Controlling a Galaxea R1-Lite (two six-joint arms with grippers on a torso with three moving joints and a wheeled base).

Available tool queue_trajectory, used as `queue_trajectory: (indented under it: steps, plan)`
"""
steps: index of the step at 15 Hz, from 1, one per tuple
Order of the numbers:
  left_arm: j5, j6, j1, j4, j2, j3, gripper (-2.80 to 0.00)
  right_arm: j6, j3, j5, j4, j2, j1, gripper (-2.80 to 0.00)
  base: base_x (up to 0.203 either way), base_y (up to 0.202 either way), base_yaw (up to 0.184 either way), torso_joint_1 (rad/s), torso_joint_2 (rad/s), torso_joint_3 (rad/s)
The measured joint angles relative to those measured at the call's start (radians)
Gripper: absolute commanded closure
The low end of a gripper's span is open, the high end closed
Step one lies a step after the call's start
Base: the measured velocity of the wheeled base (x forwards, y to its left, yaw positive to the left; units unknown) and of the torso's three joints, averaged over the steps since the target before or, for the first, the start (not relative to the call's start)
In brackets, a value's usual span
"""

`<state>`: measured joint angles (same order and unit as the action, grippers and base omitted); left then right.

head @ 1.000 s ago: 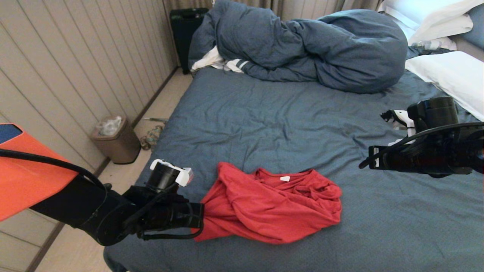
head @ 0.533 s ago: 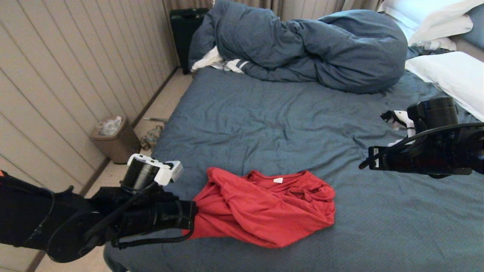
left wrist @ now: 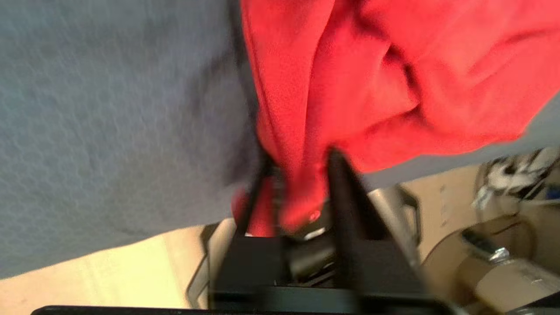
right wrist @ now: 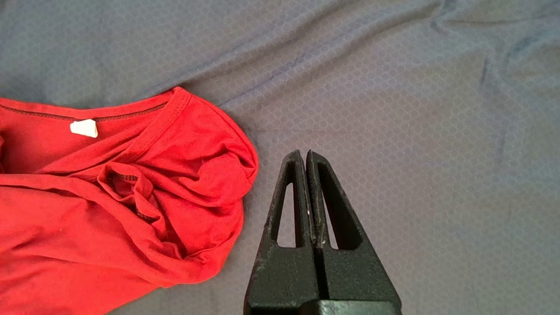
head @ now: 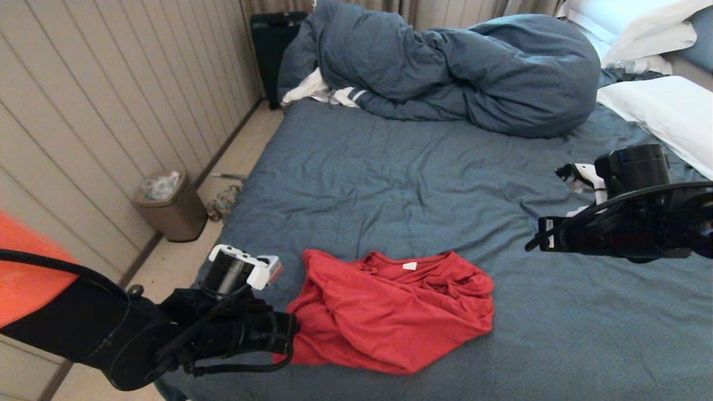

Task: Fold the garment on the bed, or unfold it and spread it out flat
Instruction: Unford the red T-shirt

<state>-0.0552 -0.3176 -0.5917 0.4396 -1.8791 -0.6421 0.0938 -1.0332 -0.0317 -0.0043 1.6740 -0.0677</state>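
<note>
The shirt [head: 392, 309] lies crumpled near the front edge of the bed [head: 390, 178], neck label [head: 410, 266] up. The left claw [left wrist: 299, 175] sits at the shirt's left corner with its jaws parted and a fold of red cloth between them; whether they grip it cannot be told. The right claw [right wrist: 305, 159] hangs clenched and empty above bare sheet beside the shirt. The cloth could slip free, or the corner could slide off the mattress edge if dragged that way. The label shows no readable writing, and no print is visible.
</note>
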Motion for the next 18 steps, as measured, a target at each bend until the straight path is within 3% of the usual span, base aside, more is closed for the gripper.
queue_trajectory:
  steps: [5,10,11,15,18]
  plan:
    - [0.002,0.004,0.013,0.002,0.010,0.013,-2.80,0.000,-0.003,0.000,0.000,0.007,-0.001,0.00,0.000,0.000,0.000,0.000,0.00,0.000]
    - [0.002,0.015,0.133,-0.006,0.147,0.015,-2.80,0.002,-0.009,0.000,0.000,0.009,-0.008,0.00,0.000,0.000,0.000,0.000,0.00,0.000]
    - [0.002,0.018,0.161,-0.010,0.177,0.010,0.00,0.008,-0.013,0.000,0.000,0.009,-0.016,0.00,0.000,0.000,0.000,0.000,0.00,0.000]
    - [-0.003,0.010,0.194,-0.069,0.222,-0.079,0.00,0.031,-0.055,0.000,0.007,0.034,-0.070,0.00,0.000,0.000,0.000,0.000,0.00,0.000]
    - [-0.027,-0.042,0.192,-0.189,0.206,-0.215,0.00,0.057,-0.114,-0.006,0.029,0.076,-0.137,0.00,0.000,0.000,0.000,0.000,0.00,0.000]
